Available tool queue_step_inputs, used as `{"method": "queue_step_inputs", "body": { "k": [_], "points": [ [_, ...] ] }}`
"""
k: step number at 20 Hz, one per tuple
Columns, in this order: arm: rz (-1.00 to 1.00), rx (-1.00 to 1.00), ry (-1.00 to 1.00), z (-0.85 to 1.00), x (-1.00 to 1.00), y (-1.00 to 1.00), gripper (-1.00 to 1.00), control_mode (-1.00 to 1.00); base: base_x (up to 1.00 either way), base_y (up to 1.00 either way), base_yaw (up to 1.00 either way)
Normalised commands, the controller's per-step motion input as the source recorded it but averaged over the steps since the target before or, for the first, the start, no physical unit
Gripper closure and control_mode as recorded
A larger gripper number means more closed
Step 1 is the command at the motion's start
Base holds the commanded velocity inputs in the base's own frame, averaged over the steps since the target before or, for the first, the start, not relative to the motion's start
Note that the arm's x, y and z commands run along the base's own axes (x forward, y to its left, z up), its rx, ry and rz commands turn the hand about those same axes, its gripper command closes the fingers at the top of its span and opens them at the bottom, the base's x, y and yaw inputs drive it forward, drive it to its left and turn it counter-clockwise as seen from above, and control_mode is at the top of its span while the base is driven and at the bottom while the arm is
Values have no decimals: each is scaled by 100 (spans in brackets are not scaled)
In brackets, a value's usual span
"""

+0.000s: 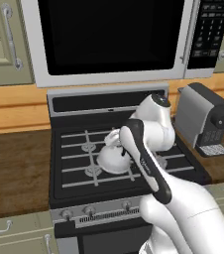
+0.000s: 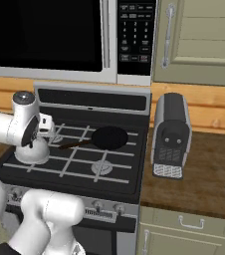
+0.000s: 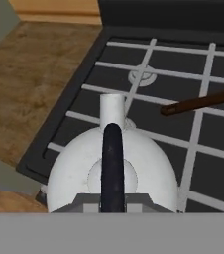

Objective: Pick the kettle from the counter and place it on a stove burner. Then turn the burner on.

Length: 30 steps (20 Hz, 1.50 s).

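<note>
Both base views are looking forward and down at the black stovetop (image 1: 74, 163) from behind the arm, left and right, sharing it, while the hand view is peering closely down onto the kettle (image 3: 148, 168) at its lower centre.

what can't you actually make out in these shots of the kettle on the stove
- Left base view: the arm's own link covers the right side of the kettle and the fingers on it.
- Right base view: the wrist hides the kettle's handle and top.
- Hand view: the fingertips show on either side of the handle, but contact with it is hard to judge.
- Whether the kettle rests on the grate or hangs just above it cannot be told.
- The stove knobs are too small to read.
</note>
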Motion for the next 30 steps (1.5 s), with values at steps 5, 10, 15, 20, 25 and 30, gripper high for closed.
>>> {"method": "queue_step_inputs", "body": {
  "k": [5, 10, 15, 20, 25, 30],
  "points": [
    [-10, -10, 21, -48, 71, 100, 100, -100, 0, 0, 0],
    [-2, -4, 1, -21, 23, 20, 100, -100, 0, 0, 0],
    [-4, -11, -5, -31, 28, 29, 100, -100, 0, 0, 0],
    [-4, -12, -21, -35, 12, 8, 100, -100, 0, 0, 0],
    [-1, -2, -7, -9, 5, 0, 100, -100, 0, 0, 0],
    [0, 0, 0, -9, 6, -9, 100, -100, 0, 0, 0]
  ]
}}
